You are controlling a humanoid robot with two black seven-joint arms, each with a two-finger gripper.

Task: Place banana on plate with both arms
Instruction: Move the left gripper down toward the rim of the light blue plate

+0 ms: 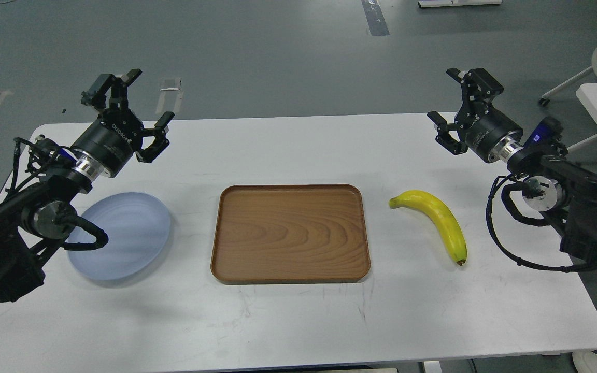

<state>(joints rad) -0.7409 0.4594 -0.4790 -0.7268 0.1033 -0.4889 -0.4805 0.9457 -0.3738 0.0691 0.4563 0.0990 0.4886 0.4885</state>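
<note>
- The desk (288,321) carries three things in a row across its middle: the plate (127,233) on my left, a brown wooden tray (290,233) in the centre, the banana (436,220) on my right
- The banana lies flat on the desk, held by nothing, nearer to me than the right tool (451,111) and a little inward of it, well apart; its greenish stem end points toward the tray and its dark tip points toward me
- The plate sits nearer to me than the left tool (130,111), close under that arm's wrist, partly covered by the forearm and a looped cable
- The tray lies between banana and plate, so I judge the fruit must cross it; that split probably explains why both arms are called for, the right one near the fruit, the left one near the plate
- Farther back, the right tool hangs above the desk's far edge, fingers spread wide, holding nothing
- The left tool hangs likewise at the far left, fingers spread apart and empty
- No step of the task looks begun
</note>
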